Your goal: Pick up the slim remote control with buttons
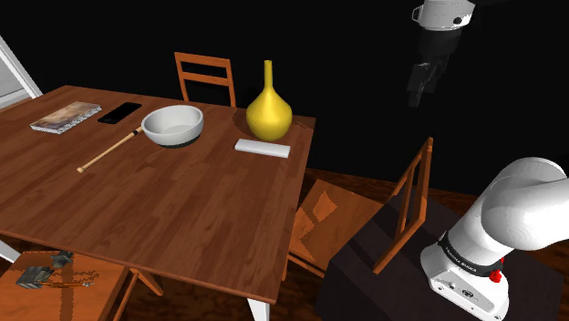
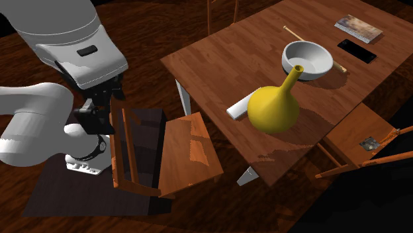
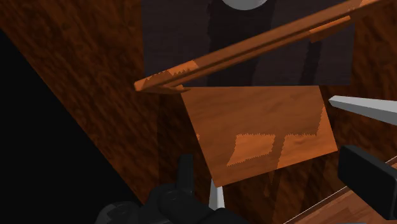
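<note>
The gripper (image 1: 422,89) hangs high over the chair (image 1: 333,219) next to the stand, well apart from the table (image 1: 137,201). Its fingers stand wide apart with nothing between them. The remote (image 1: 263,147), a plain white slab, lies flat on the table just beside the yellow vase (image 1: 269,111).

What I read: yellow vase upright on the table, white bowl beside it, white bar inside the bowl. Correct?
No. The white bar lies flat on the table beside the yellow vase, outside the white bowl; the shoulder view shows it. Rest holds.
</note>
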